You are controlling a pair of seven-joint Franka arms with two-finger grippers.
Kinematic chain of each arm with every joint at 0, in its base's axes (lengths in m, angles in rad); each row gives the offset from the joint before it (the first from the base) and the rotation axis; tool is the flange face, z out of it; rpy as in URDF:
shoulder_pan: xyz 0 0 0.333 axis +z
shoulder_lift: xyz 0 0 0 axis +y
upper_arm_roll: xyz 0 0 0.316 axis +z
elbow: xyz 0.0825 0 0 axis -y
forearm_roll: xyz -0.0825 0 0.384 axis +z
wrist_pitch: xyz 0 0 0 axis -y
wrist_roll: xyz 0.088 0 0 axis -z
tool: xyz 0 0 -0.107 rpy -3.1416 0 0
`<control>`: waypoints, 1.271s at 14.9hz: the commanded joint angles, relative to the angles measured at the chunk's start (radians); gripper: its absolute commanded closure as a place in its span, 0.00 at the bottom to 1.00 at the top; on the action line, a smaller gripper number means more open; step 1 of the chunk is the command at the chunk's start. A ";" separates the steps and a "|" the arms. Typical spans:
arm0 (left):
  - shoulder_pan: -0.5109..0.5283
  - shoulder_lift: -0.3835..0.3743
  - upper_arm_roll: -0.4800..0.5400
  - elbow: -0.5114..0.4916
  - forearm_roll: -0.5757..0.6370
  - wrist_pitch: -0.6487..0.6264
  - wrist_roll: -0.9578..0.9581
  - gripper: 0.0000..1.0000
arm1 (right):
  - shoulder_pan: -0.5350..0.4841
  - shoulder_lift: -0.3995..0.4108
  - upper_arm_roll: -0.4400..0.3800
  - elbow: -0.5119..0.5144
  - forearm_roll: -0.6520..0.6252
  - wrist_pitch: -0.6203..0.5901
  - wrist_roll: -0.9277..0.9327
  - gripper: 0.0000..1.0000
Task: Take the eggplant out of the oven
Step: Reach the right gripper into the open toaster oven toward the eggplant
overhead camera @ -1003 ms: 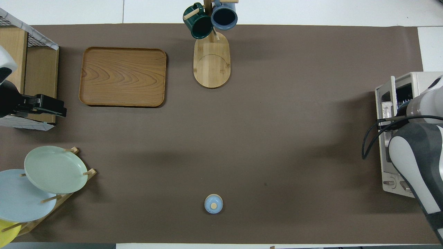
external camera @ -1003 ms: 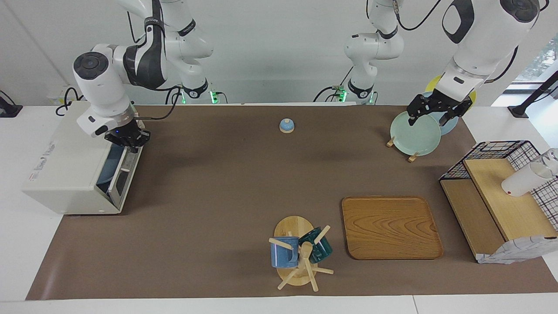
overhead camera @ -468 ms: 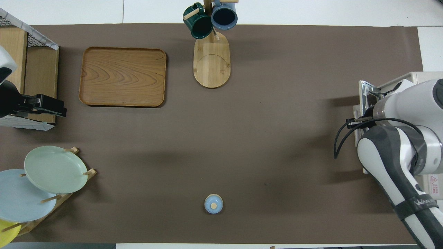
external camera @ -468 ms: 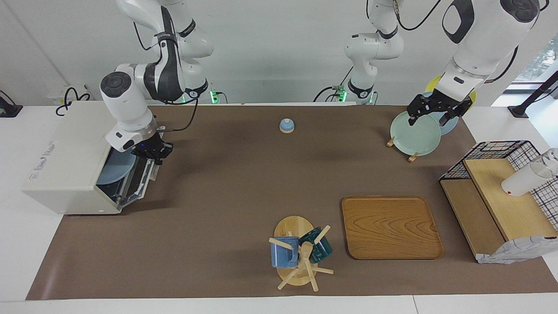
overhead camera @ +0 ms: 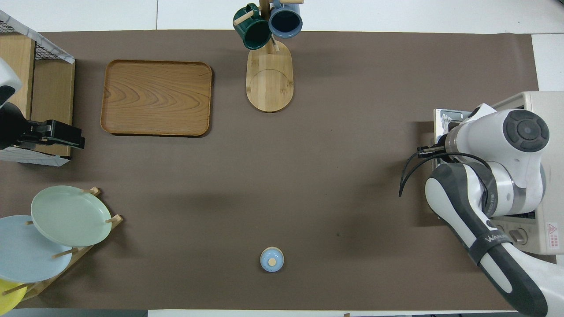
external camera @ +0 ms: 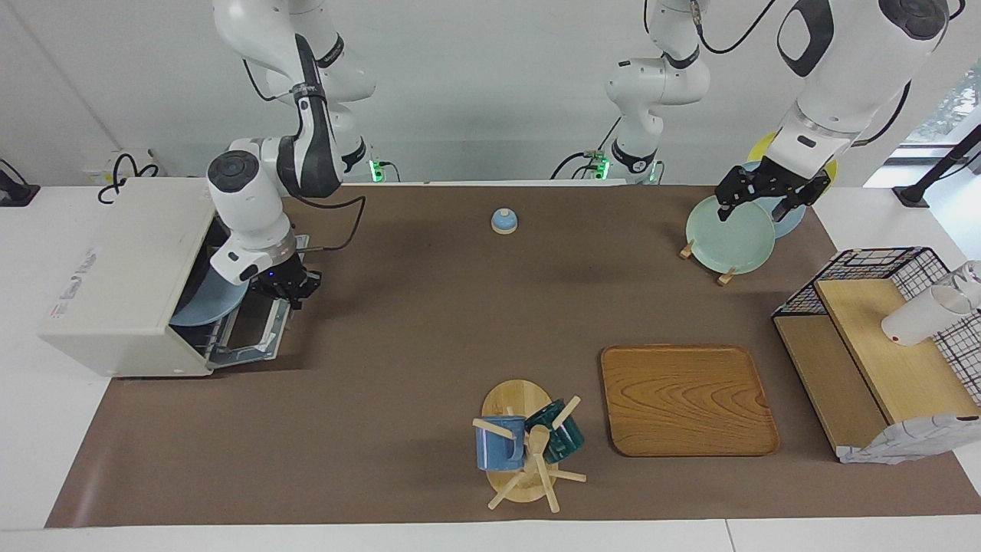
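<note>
The off-white oven (external camera: 123,276) stands at the right arm's end of the table, its drop-down door (external camera: 253,337) lowered almost flat onto the mat. My right gripper (external camera: 287,294) is shut on nothing and pushes the door down at its free edge. In the overhead view the right arm's wrist covers that gripper and most of the door (overhead camera: 445,116) in front of the oven (overhead camera: 544,103). A blue plate (external camera: 208,305) shows inside the oven. The eggplant is hidden. My left gripper (external camera: 766,201) hangs open and empty over the plate rack and waits.
A pale green plate (external camera: 728,234) leans in the rack. A wooden tray (external camera: 686,399), a mug tree (external camera: 525,445) with two mugs, a small blue knobbed lid (external camera: 503,221) and a wire shelf (external camera: 866,345) with a white cup (external camera: 920,316) stand on the brown mat.
My right gripper has swung the oven door out and down, from barely ajar to almost flat, baring the blue plate inside. The left arm has not moved.
</note>
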 commanded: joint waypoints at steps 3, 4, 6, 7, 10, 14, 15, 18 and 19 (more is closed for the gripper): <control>0.001 -0.006 0.003 0.000 0.000 -0.003 -0.006 0.00 | 0.027 0.053 -0.006 0.007 0.009 0.066 0.050 1.00; 0.001 -0.006 0.003 0.000 0.000 -0.003 -0.006 0.00 | 0.034 0.051 -0.006 0.007 0.016 0.068 0.062 1.00; 0.001 -0.006 0.003 0.000 0.000 -0.003 -0.006 0.00 | 0.056 0.051 -0.006 0.009 0.021 0.068 0.090 1.00; 0.001 -0.006 0.003 0.000 -0.002 -0.003 -0.006 0.00 | 0.080 0.051 -0.006 0.019 0.020 0.056 0.114 1.00; 0.001 -0.006 0.003 0.000 -0.002 -0.003 -0.006 0.00 | 0.099 0.037 -0.006 0.094 0.021 -0.051 0.127 1.00; 0.001 -0.006 0.003 0.000 -0.002 -0.003 -0.006 0.00 | 0.088 -0.036 -0.014 0.171 0.001 -0.283 0.136 0.63; 0.001 -0.006 0.003 0.000 -0.002 -0.003 -0.006 0.00 | 0.087 -0.055 -0.017 0.171 -0.008 -0.326 0.139 0.61; 0.001 -0.006 0.003 0.000 -0.002 -0.003 -0.006 0.00 | 0.027 -0.069 -0.014 0.155 -0.063 -0.336 0.128 0.60; 0.001 -0.006 0.003 0.000 -0.002 -0.003 -0.006 0.00 | 0.016 -0.070 -0.014 0.144 -0.063 -0.331 0.124 0.60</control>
